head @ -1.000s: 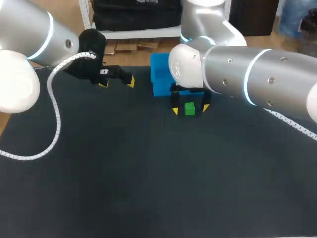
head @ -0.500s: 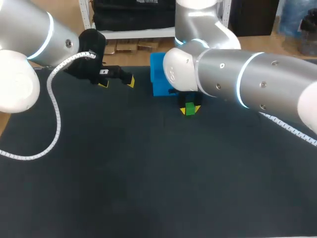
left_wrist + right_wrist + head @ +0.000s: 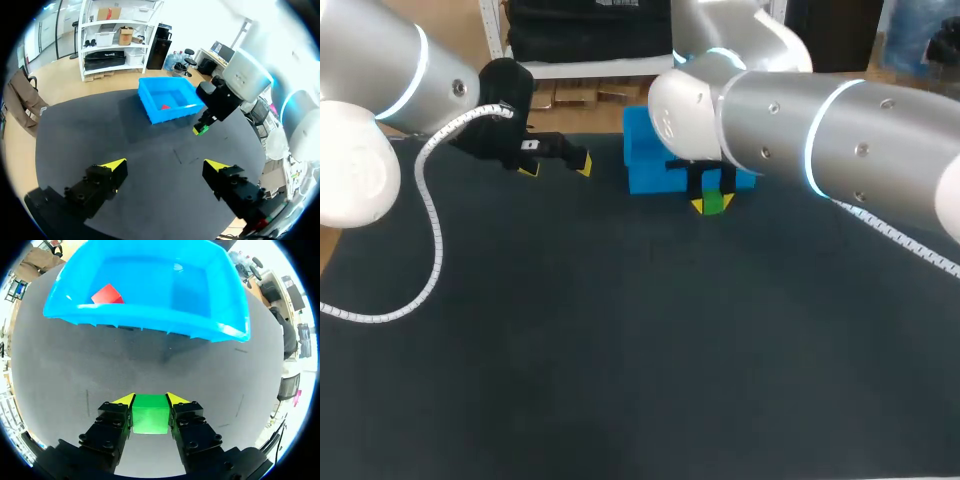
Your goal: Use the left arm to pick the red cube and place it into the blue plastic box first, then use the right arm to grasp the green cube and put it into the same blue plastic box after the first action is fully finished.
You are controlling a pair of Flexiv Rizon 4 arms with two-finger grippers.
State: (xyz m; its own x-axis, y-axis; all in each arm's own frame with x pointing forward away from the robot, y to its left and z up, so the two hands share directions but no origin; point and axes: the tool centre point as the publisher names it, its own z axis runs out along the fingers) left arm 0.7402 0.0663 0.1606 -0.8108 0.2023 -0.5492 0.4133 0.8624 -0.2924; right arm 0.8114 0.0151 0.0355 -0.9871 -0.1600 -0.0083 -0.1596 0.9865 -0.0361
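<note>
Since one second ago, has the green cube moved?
Yes. The green cube, shut in the right gripper, is now closer to the blue plastic box front wall than before.

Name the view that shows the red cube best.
The right wrist view: the red cube lies plainly inside the blue plastic box. The left wrist view shows it only as a small red speck in the box. The head view does not show it.

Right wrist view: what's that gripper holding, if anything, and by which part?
The right gripper holds the green cube, its fingers pressing two opposite side faces. The left gripper is open and holds nothing.
</note>
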